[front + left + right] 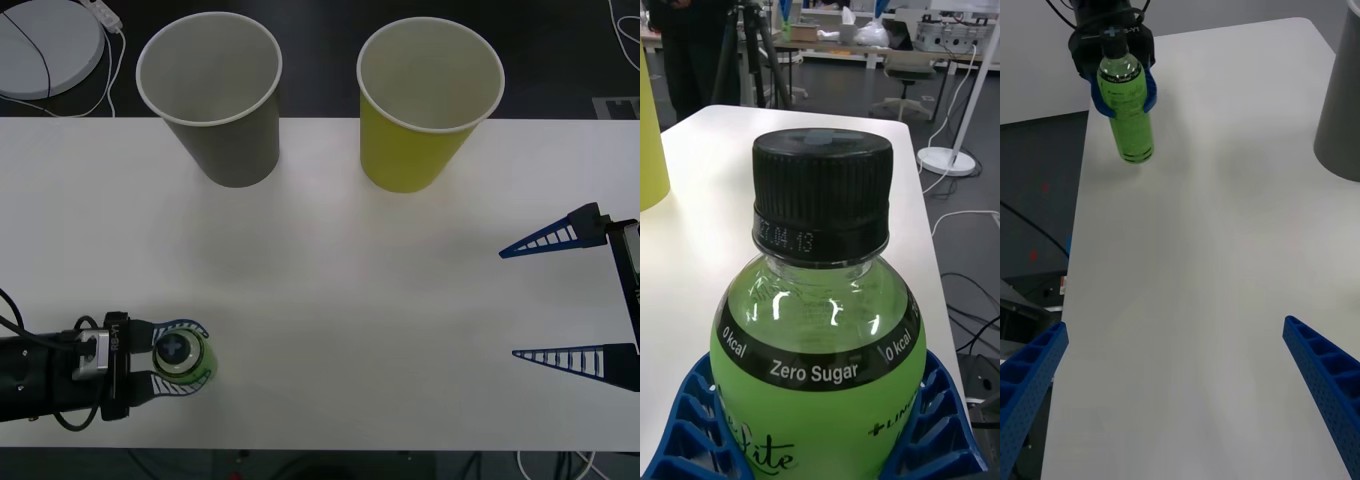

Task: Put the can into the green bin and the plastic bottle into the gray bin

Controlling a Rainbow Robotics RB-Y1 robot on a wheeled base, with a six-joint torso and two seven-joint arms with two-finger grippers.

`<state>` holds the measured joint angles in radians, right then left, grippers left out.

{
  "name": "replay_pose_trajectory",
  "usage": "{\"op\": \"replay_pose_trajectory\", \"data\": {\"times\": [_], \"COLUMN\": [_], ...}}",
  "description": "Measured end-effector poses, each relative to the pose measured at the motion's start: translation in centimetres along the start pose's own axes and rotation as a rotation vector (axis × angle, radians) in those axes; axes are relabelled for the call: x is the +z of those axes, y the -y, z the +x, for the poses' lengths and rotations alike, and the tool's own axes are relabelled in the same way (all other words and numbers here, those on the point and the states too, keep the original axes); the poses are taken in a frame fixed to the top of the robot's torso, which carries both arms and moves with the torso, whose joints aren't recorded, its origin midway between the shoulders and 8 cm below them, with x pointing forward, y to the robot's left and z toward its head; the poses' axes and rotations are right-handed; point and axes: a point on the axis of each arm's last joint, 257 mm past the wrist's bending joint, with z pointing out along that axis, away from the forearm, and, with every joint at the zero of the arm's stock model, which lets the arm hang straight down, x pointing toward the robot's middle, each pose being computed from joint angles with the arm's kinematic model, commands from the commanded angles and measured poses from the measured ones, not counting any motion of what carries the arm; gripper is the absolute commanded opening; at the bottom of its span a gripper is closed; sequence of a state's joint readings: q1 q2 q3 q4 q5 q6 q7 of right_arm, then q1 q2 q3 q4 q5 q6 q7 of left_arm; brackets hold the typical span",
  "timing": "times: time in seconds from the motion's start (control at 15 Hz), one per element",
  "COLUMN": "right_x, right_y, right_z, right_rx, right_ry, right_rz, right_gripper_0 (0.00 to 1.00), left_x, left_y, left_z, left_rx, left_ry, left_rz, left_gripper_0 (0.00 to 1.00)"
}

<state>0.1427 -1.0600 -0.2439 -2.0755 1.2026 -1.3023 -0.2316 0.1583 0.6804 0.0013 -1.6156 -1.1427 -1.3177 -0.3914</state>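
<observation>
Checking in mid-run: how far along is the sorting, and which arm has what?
Only the can is binned so far, in the large yellow-green paper cup: the large gray paper cup shows a bare white inside. In hand: the left gripper is shut on the small green plastic bottle with a black cap, upright near the table's front-left edge. The right gripper waits open at the right. Left: carrying the bottle to the gray cup.
</observation>
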Motion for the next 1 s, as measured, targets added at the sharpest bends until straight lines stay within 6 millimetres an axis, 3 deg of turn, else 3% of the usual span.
{"op": "replay_pose_trajectory", "data": {"times": [0.67, 1.0], "right_x": [0.0, 0.0], "right_y": [0.0, 0.0], "right_z": [0.0, 0.0], "right_rx": [0.000, 0.000], "right_ry": [0.000, 0.000], "right_rz": [0.000, 0.000], "right_gripper_0": [1.00, 1.00], "left_x": [-5.3, -7.6], "left_y": [-2.4, -4.9], "left_z": [-1.0, -2.0], "left_rx": [-0.059, -0.128], "left_ry": [-0.239, -0.309], "left_rz": [-0.020, -0.076], "left_gripper_0": [0.00, 0.00]}}
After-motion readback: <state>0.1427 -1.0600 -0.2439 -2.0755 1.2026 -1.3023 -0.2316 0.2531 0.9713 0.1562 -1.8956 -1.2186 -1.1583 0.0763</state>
